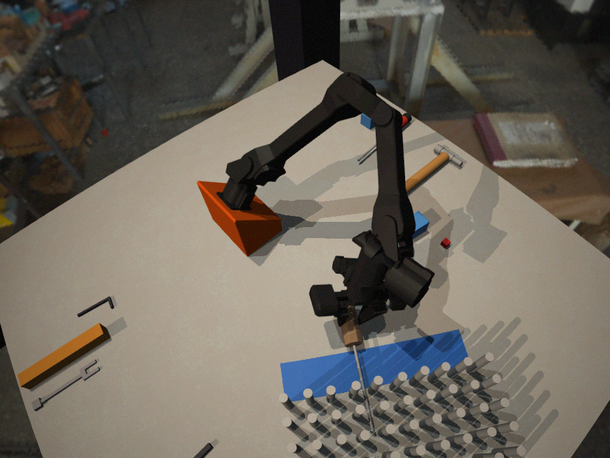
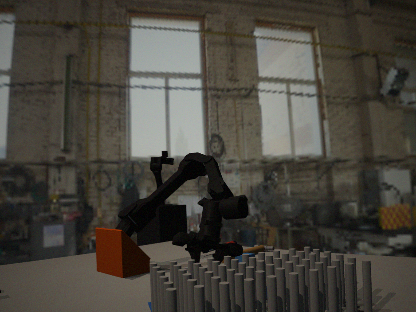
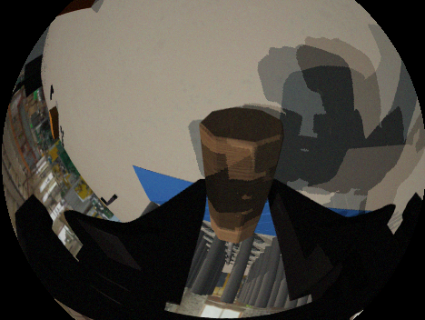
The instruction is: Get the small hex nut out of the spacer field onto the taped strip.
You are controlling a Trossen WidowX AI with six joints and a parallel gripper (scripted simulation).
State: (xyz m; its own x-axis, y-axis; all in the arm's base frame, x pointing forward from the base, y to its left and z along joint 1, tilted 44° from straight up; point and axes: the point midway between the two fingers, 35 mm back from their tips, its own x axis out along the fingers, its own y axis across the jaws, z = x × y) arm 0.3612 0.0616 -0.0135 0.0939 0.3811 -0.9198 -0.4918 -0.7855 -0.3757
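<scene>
Evidently the gripper was clamped on the pick's wooden handle, its thin shaft running straight away across the blue strip into an aisle between spacers. The nut was hidden, presumably beyond the tip.

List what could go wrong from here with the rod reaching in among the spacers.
1. The thin rod runs down a narrow lane between standing spacers; a slight sideways swing could shift or tip one.
2. The nut is not visible in any view, so the hook may miss it or push it deeper.
3. The claw grips only the wooden handle, so the long rod could twist if it snags.
</scene>
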